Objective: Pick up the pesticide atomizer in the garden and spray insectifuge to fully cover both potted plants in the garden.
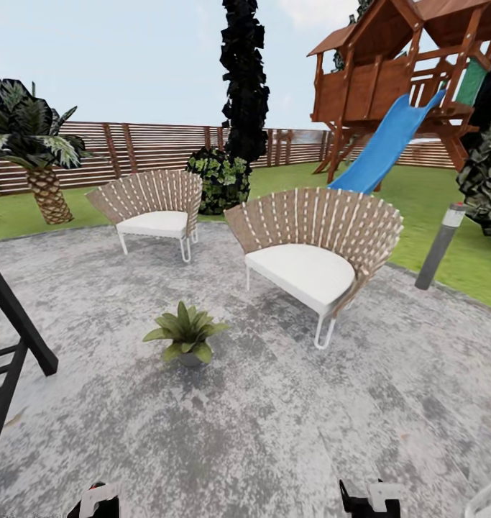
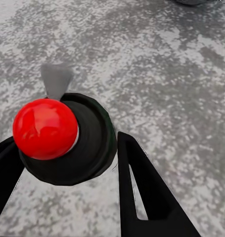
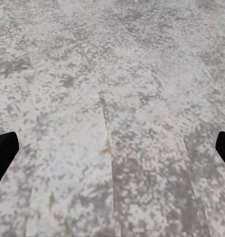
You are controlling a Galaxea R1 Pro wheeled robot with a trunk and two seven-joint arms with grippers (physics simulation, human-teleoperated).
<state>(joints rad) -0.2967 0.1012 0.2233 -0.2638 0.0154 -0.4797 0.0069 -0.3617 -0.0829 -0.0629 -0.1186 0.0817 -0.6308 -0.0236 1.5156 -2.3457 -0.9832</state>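
My left gripper [image 2: 67, 148] is shut on the pesticide atomizer [image 2: 92, 140], seen end-on as a dark-green round body with a red ball on top and a grey nozzle tip. It hangs over the grey stone patio [image 2: 166, 74]. One potted plant [image 1: 186, 334], a low green rosette in a small grey pot, stands on the patio ahead and slightly left. The second potted plant is out of view. My right gripper [image 3: 112, 148] is open with nothing between its fingers, above bare paving. The tops of both wrists peek in at the head view's lower edge.
Two slatted lounge chairs stand beyond the plant, one near [image 1: 313, 262] and one farther left [image 1: 155, 208]. A grey bollard lamp [image 1: 439, 248] leans at the patio's right edge. A black frame [image 1: 15, 338] sits left. Lawn, fence, palm [image 1: 29, 144] and a playhouse slide [image 1: 385, 144] lie behind.
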